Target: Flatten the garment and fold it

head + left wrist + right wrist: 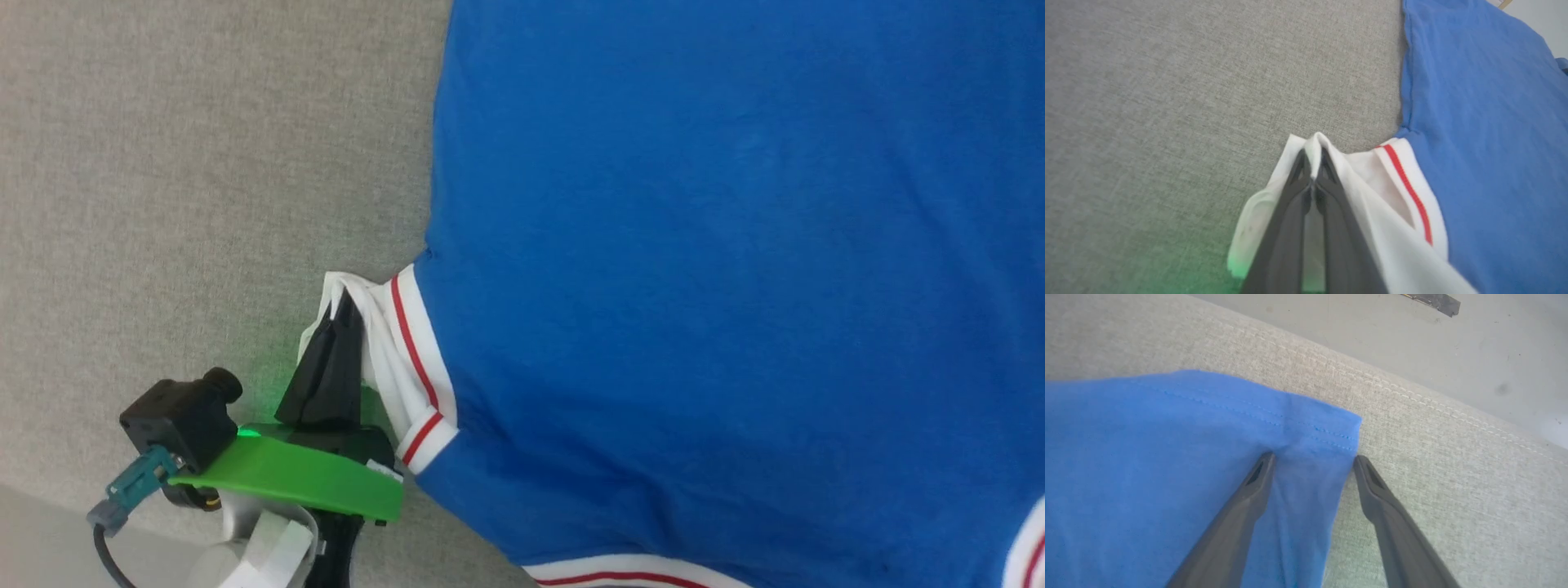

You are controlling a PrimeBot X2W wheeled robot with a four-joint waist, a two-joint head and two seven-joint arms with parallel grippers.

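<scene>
Grey woven surface (204, 163) underneath, and the blue jersey (735, 245) lies spread across it. Left gripper (1312, 157) is pinched tight on the white sleeve (1372, 204), fabric bunched over its tips, just beside the red stripe (1408, 183). Right gripper (1313, 458) stands wide at the blue hem corner (1339, 433), one finger on the cloth, the other just off its edge.

blue jersey (718, 269) spread flat, white sleeve bunched
</scene>
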